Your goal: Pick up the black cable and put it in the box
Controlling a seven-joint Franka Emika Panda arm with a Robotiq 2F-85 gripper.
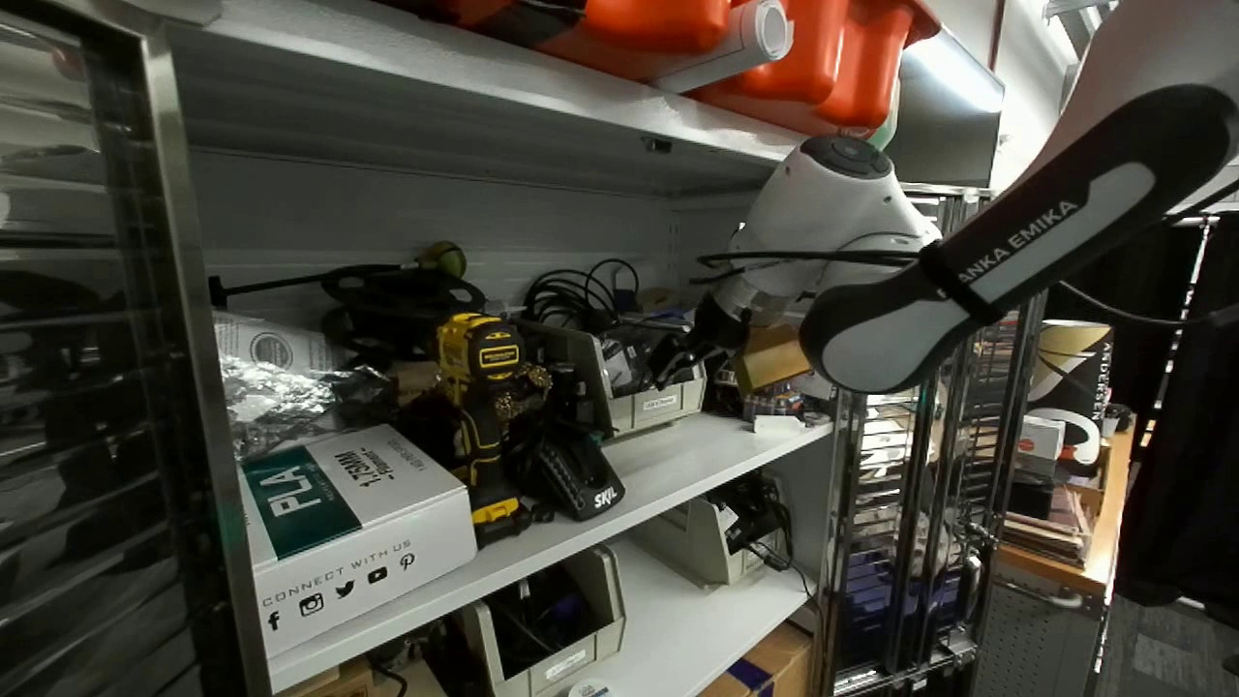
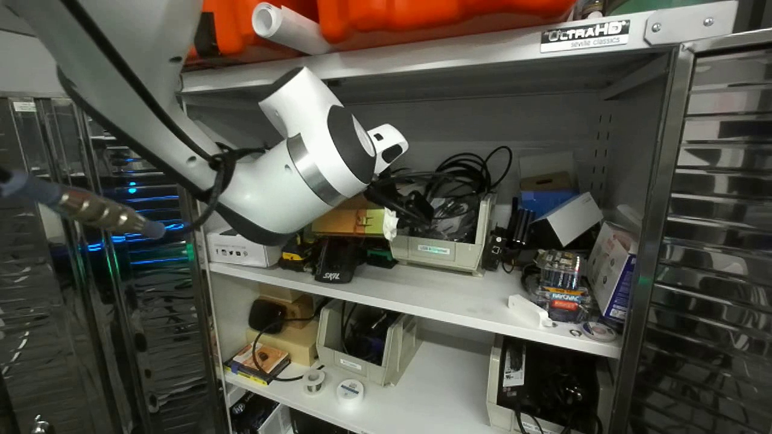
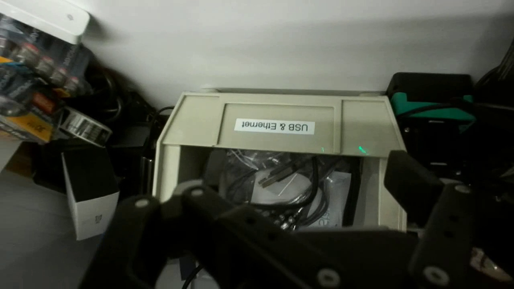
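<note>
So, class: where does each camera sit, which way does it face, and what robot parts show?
An exterior view: from the white box end, looking slantwise along the shelf; the arm shows at right.
An exterior view: before the shelf, facing it more squarely, batteries at right; the arm spans upper left to centre.
Wrist view: on the wrist, looking down at the bin, its label upside down; fingers show low.
Both exterior views share the arm, bin and white box.
</note>
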